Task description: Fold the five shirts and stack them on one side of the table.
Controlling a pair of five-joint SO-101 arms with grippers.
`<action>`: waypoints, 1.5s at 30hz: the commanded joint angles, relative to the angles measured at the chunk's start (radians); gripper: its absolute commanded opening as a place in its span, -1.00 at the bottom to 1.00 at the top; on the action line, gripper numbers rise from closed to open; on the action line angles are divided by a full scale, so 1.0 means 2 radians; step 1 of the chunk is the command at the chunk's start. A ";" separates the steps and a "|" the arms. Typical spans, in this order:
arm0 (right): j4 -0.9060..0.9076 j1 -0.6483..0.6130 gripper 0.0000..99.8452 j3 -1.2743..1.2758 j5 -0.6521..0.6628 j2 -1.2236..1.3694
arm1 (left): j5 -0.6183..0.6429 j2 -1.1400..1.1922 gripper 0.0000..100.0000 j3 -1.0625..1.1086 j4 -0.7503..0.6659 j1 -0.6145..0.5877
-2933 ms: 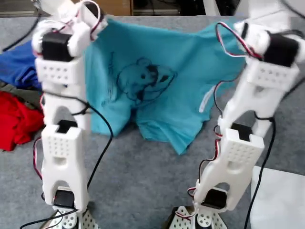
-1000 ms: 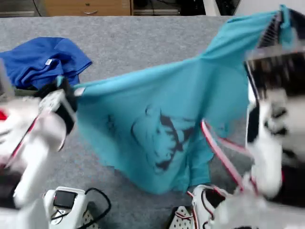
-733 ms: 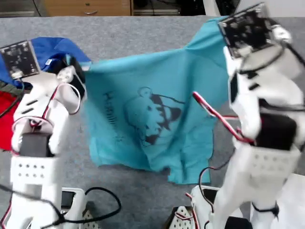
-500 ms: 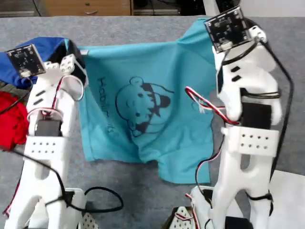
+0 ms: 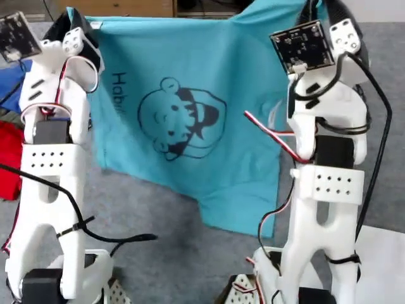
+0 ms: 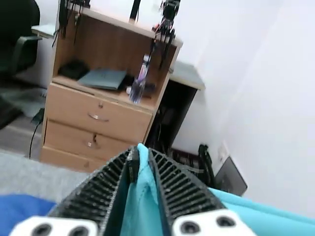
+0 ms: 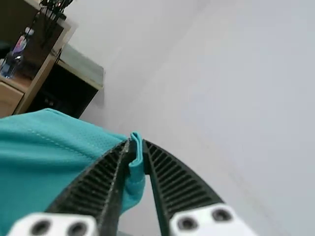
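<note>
The left gripper (image 6: 140,151) is clenched on the top edge of the teal shirt (image 5: 190,82), the cloth pinched between its ribbed fingers. The right gripper (image 7: 136,143) grips the shirt's other upper corner the same way. In the high view the two hold it aloft, spread from 11 o'clock to 1 o'clock, with the bear print facing the camera and the hem hanging toward 6 o'clock over the grey table (image 5: 158,218). A blue shirt (image 5: 7,81) lies at 10 o'clock, a red shirt (image 5: 6,166) at 9 o'clock, and a white sheet (image 5: 380,266) at 5 o'clock.
</note>
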 commanded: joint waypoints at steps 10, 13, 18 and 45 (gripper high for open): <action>-0.015 -0.003 -0.99 -0.002 0.005 -0.007 | -0.004 -0.015 -0.96 0.000 0.036 0.002; -0.017 -0.001 -0.99 0.019 0.005 -0.006 | -0.005 -0.014 -0.96 0.016 0.035 0.002; -0.019 0.000 -0.99 0.049 0.005 0.011 | -0.005 0.037 -0.96 0.038 -0.054 0.002; 0.354 0.020 -0.99 -0.168 0.021 0.213 | -0.069 0.348 -0.96 -0.252 0.149 -0.012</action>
